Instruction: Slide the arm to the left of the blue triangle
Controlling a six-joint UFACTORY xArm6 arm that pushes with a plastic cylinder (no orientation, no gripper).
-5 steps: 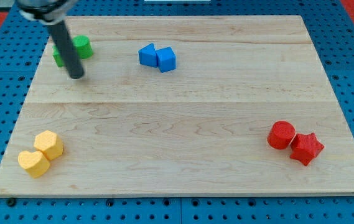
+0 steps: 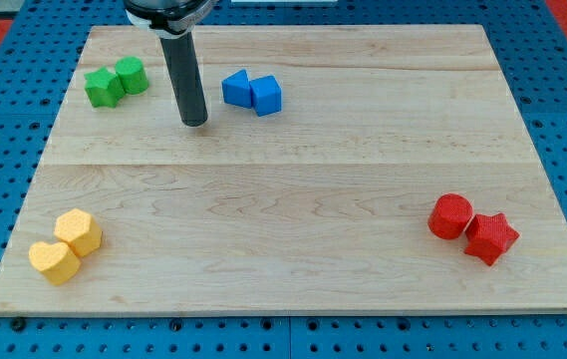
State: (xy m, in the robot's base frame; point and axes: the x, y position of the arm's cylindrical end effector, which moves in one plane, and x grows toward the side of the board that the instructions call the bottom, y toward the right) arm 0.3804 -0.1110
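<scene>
The blue triangle (image 2: 235, 88) lies at the view's upper middle of the wooden board (image 2: 293, 199), touching a blue cube (image 2: 266, 96) on its right. My tip (image 2: 194, 122) is on the board a little left of and slightly below the blue triangle, with a small gap between them. The dark rod rises from the tip toward the view's top.
Two green blocks (image 2: 116, 81) sit together at the upper left, left of my tip. Two yellow blocks (image 2: 66, 246) lie at the lower left. A red cylinder (image 2: 450, 215) and a red star (image 2: 490, 238) lie at the lower right.
My tip has moved to the view's right, from beside the green blocks to near the left side of the blue triangle. No block has moved.
</scene>
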